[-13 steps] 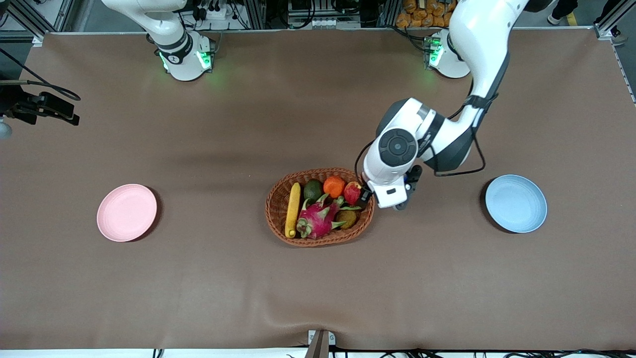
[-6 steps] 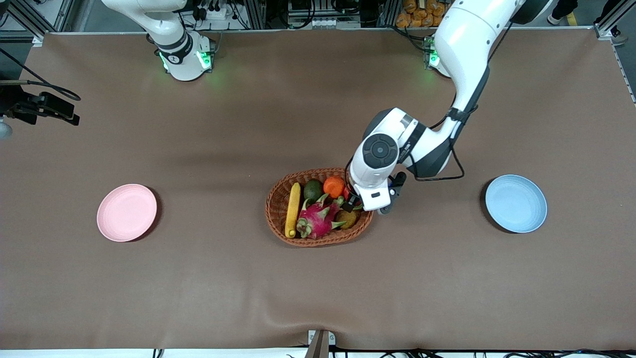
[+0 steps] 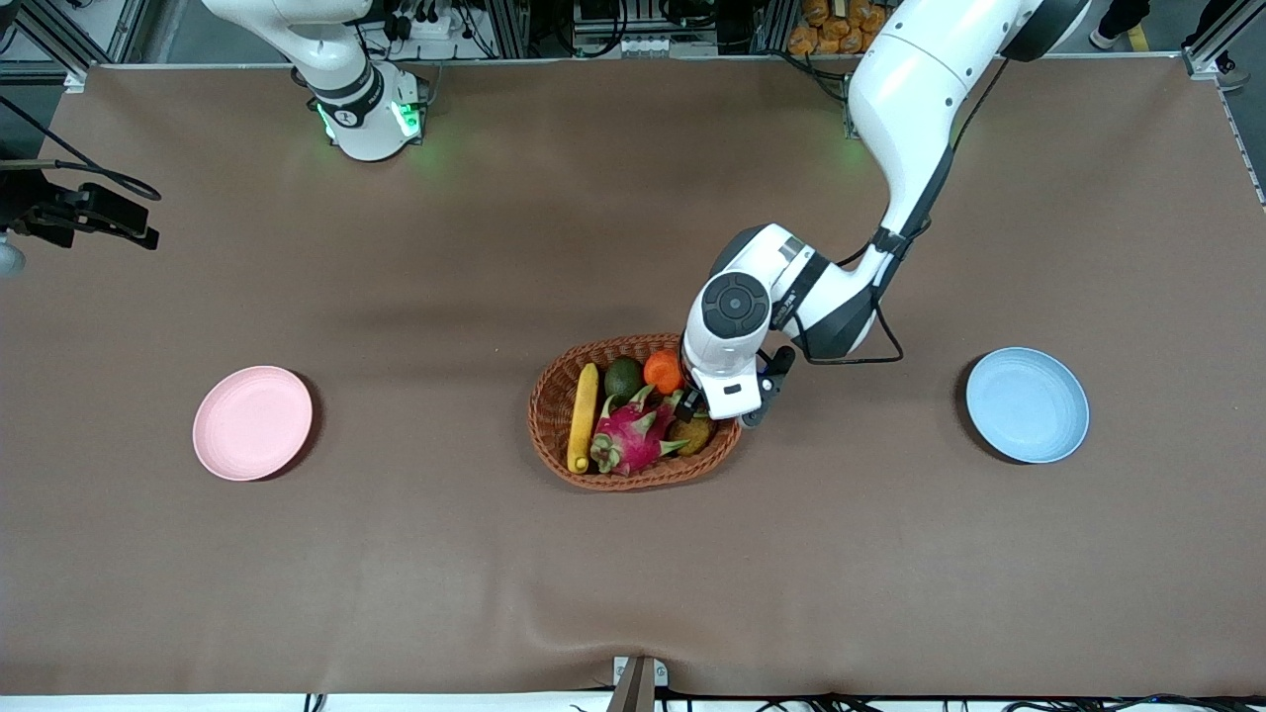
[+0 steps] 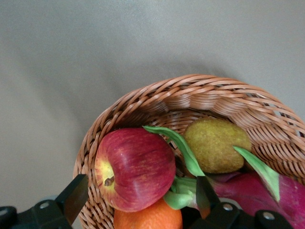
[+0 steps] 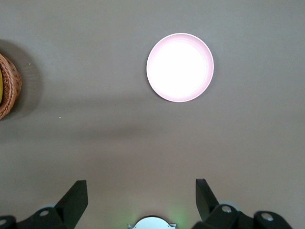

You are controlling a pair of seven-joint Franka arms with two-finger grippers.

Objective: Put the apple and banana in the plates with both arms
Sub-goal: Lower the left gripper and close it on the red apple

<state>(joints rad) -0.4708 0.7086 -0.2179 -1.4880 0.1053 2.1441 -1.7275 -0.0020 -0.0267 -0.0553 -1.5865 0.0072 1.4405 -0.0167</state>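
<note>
Front view. The left arm reaches from its base to the wicker basket (image 3: 635,411) at mid-tabletop, and the left claw (image 3: 692,400) hangs over the basket's end toward the left arm; the arm's wrist covers the apple here. In the oval, woven basket lie the banana (image 3: 583,416), a long, smooth, nearly straight yellow fruit at the end toward the right arm, a dark green avocado (image 3: 622,377), a plain orange (image 3: 664,371), a spiky pink dragon fruit (image 3: 633,437) and a dull brownish-green fruit (image 3: 694,433). The pale pink plate (image 3: 252,422) sits on the brown tabletop (image 3: 633,574) toward the right arm's end, the light blue plate (image 3: 1027,404) toward the left arm's end; both are round, shallow and bare. The right arm waits, only its base section (image 3: 341,79) and its dark claw showing.

Left wrist view. The left claw (image 4: 138,196) is spread wide, its dark fingers (image 4: 72,198) straddling the apple (image 4: 135,169) without touching it. The apple is glossy red with a yellowish patch round its stem and lies against the basket's braided wall (image 4: 200,98), touching the orange (image 4: 148,215). Green dragon-fruit leaves (image 4: 179,150) separate it from the rough, matte brownish-green fruit (image 4: 217,145).

Right wrist view. The right claw (image 5: 138,196) hangs open, high over bare tabletop, with the pink plate (image 5: 180,67) and a sliver of the basket (image 5: 8,91) well apart below.
</note>
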